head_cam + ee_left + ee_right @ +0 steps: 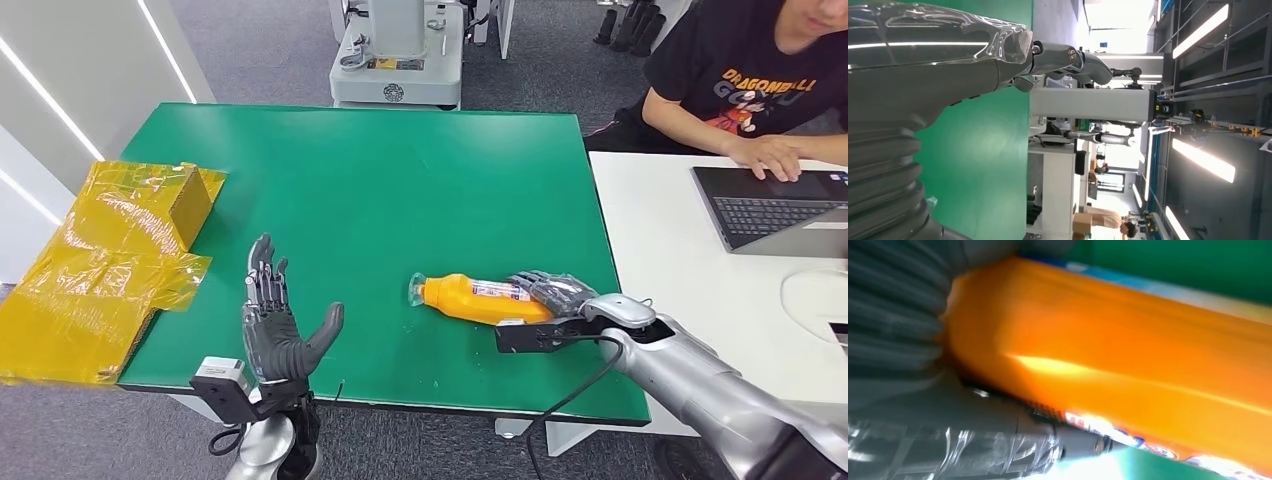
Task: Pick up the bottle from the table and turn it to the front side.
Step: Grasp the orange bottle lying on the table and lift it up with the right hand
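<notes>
Right hand [548,291] has its fingers wrapped round the base of the orange bottle [470,298], lying on its side near the bench [400,170] front edge; left hand [275,325] is spread, empty; firm the grasp before lifting and rotating.

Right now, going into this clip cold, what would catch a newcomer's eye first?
The orange bottle lying on its side on the green table, with the right hand wrapped round its base end. Next, the left hand raised with fingers spread, holding nothing, near the table's front edge. Then the crumpled yellow wrapping over the table's left edge, and a person at a laptop on the white desk to the right.
</notes>
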